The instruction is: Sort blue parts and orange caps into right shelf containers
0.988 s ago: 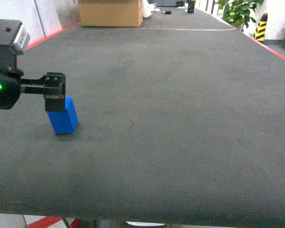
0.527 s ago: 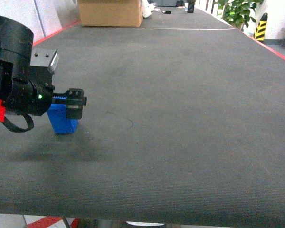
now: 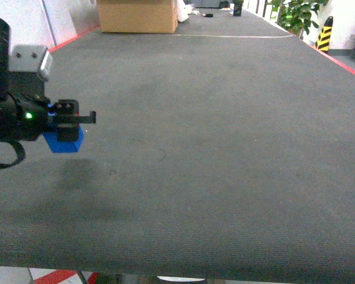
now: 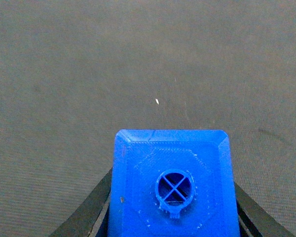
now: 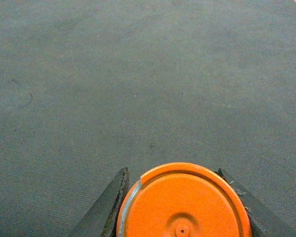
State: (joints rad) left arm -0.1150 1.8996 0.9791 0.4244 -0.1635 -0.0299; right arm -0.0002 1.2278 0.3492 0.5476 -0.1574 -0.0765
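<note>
A blue part (image 3: 64, 142) hangs a little above the dark mat at the left of the head view, with its shadow on the mat below it. My left gripper (image 3: 68, 121) is shut on it. The left wrist view shows the same blue part (image 4: 172, 158), its round hole facing the camera, pinched by the left gripper (image 4: 172, 197). In the right wrist view an orange cap (image 5: 182, 210) sits flat-face up, and my right gripper (image 5: 172, 171) is shut on it above the mat. The head view does not show the right gripper. The right shelf and the containers are out of view.
The dark grey mat (image 3: 225, 148) stretches far ahead, with red edges (image 3: 343, 62) on both sides. A cardboard box (image 3: 138, 16) stands at the far left end. A potted plant (image 3: 296, 15) and a yellow-black post (image 3: 324, 32) stand beyond the right edge.
The left gripper closed around the blue part, which stood tilted on the mat, and lifted it up and to the left. The mat spot where it stood is now bare.
</note>
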